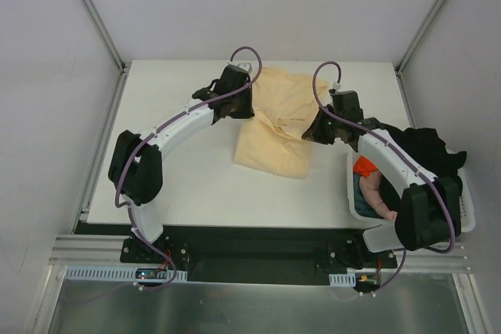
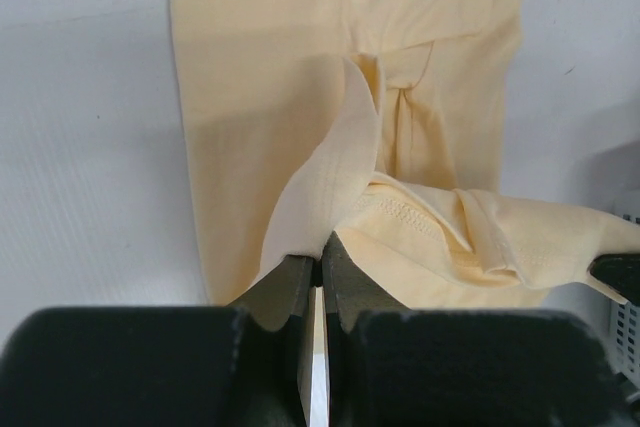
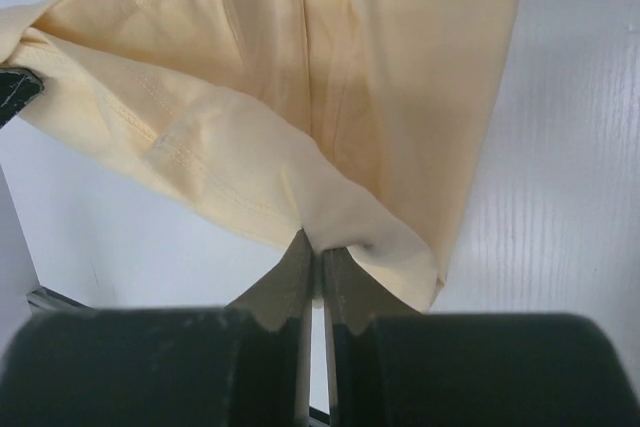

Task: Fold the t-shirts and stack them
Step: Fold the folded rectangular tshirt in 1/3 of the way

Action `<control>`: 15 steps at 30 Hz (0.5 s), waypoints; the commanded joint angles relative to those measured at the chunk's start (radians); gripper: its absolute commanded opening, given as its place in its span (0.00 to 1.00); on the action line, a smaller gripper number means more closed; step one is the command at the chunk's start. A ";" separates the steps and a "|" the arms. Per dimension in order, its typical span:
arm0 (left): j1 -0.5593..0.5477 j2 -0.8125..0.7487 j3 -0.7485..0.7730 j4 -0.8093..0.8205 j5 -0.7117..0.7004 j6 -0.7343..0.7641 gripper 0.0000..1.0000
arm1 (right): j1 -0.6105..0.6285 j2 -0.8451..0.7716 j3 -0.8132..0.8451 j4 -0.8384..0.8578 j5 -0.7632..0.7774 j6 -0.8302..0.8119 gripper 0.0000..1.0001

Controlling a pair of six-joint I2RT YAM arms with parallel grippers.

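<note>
A large pale peach-yellow t-shirt (image 1: 275,124) lies partly folded on the white table (image 1: 188,185), its far part bunched up between the two arms. My left gripper (image 1: 239,107) is shut on a fold of its cloth (image 2: 330,187) at the shirt's left edge. On the shirt's right edge my right gripper (image 1: 317,132) is shut on a pinched fold (image 3: 340,212). A black t-shirt (image 1: 427,146) hangs over the far rim of the basket. An orange t-shirt (image 1: 364,167) and a pinkish one (image 1: 374,192) lie inside it.
A white plastic lattice basket (image 1: 354,201) stands at the table's right edge, under the right arm. Grey walls with metal rails enclose the table on three sides.
</note>
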 commanded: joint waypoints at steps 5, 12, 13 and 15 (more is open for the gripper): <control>0.045 0.127 0.158 0.008 0.101 0.067 0.00 | -0.061 0.141 0.146 0.058 -0.080 -0.041 0.04; 0.081 0.244 0.263 -0.037 0.189 0.068 0.00 | -0.074 0.233 0.192 0.072 -0.070 -0.035 0.04; 0.082 0.258 0.266 -0.044 0.184 0.067 0.00 | -0.077 0.241 0.196 0.072 -0.064 -0.034 0.05; 0.084 0.269 0.275 -0.052 0.158 0.067 0.00 | -0.081 0.266 0.204 0.067 -0.041 -0.028 0.06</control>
